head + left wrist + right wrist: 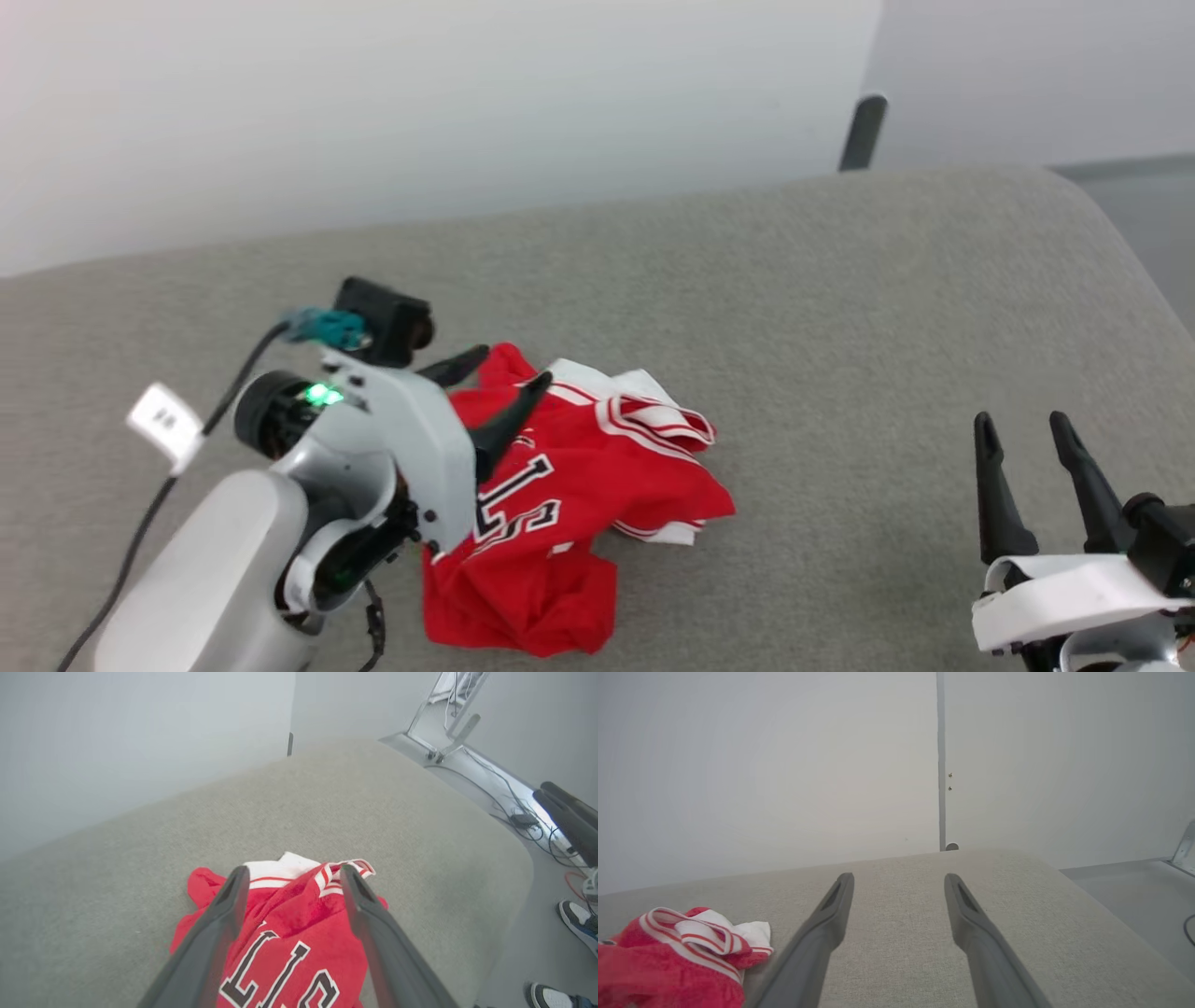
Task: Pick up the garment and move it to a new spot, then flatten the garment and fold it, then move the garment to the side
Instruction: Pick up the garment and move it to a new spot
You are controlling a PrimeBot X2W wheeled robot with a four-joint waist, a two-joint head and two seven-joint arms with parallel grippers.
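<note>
Our left hand point(513, 366), fingers spread, hangs just over the crumpled shirt point(607, 467); our open right hand point(1020, 420) is well apart.

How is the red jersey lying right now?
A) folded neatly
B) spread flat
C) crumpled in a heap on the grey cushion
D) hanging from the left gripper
C: the garment lies bunched on the grey cushion, and the left gripper stands open over it.

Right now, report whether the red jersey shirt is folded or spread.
Neither: the red white-sleeved jersey shirt lies crumpled in a heap, its lettering creased and trim bunched.
</note>
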